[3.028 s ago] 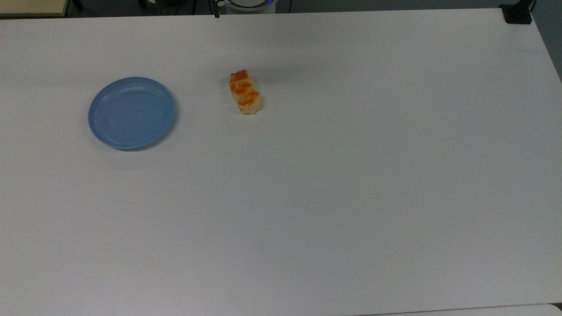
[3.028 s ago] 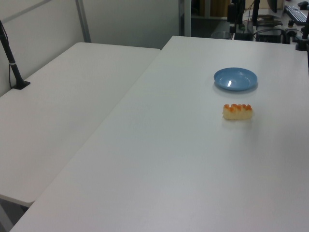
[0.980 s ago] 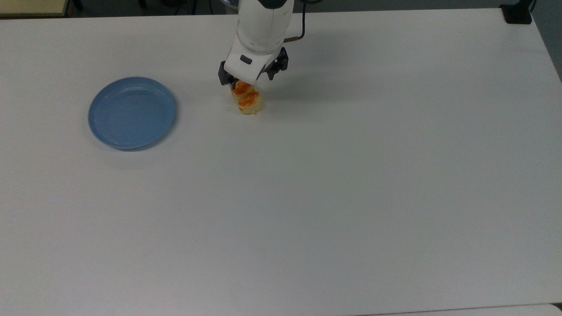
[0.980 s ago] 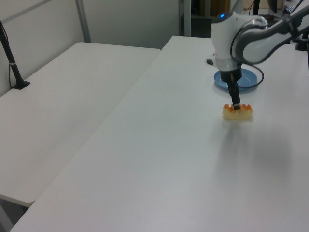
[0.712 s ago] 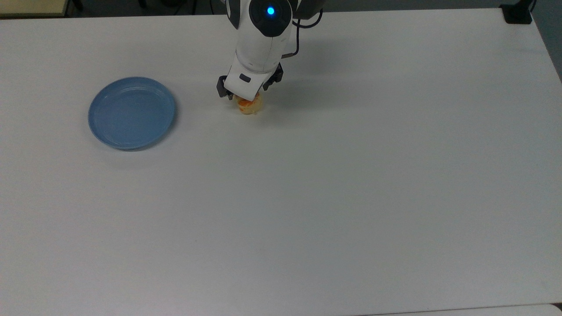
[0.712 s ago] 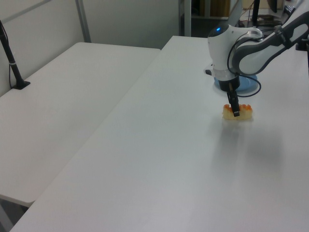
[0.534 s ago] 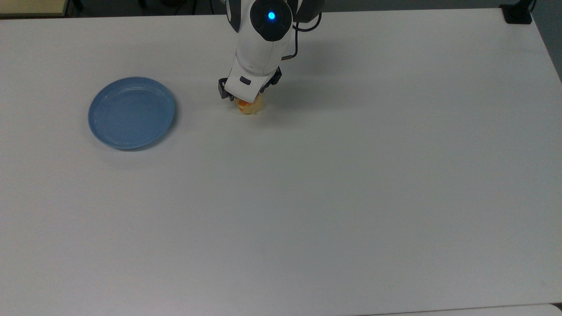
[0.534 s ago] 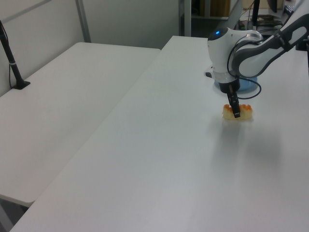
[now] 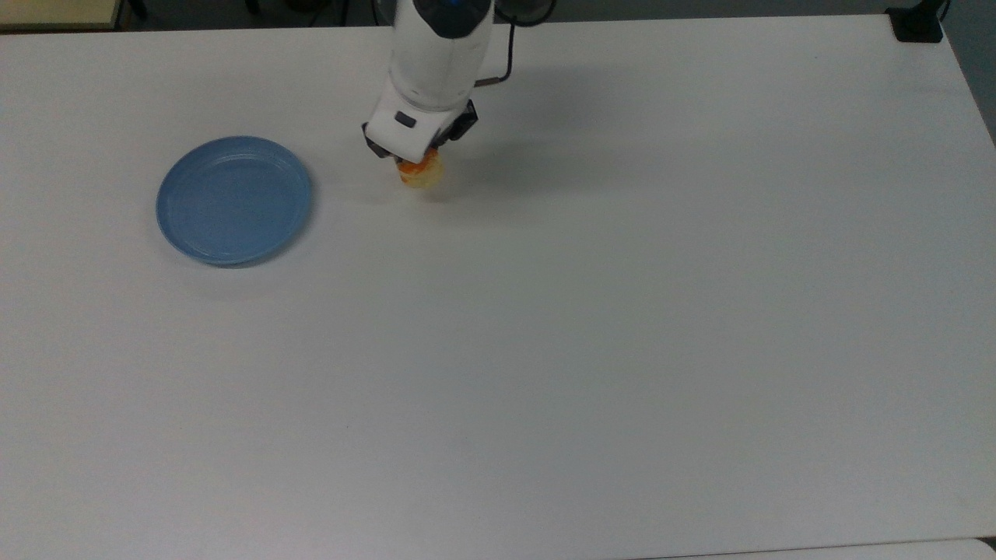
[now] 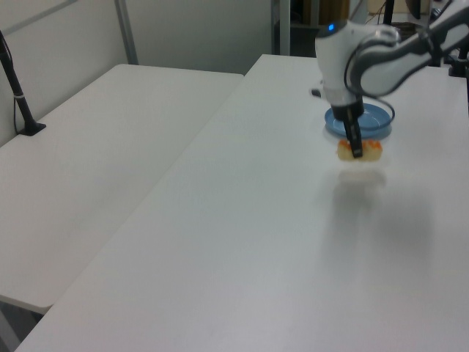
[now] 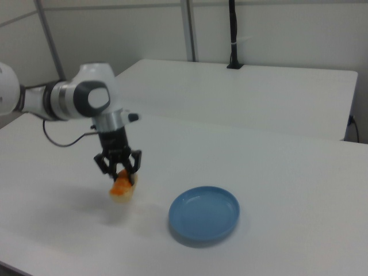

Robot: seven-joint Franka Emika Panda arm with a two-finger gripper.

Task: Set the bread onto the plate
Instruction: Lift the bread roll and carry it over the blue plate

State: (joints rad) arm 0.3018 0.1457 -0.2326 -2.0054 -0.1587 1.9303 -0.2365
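Hanging clear of the white table [image 9: 591,327], the bread [image 9: 421,174] is pinched crosswise between the black fingers [image 10: 357,146] of the gripper [image 11: 118,173], which is clenched on the roll's middle. In the left view the roll [image 10: 359,151] floats above its own soft shadow, both ends sticking out past the fingers. In the right view it tilts, with an orange-topped end uppermost and a pale end lowest. The top view has the white wrist covering most of the roll, leaving one pale end visible. The plate [image 9: 233,200] sits bare on the table, well apart from the roll toward the top view's left; in the left view its blue rim [image 10: 379,129] shows just behind the gripper. The right view takes in a second white table [image 11: 241,98] with a black post [image 11: 234,34] behind. No writing or labels can be read.
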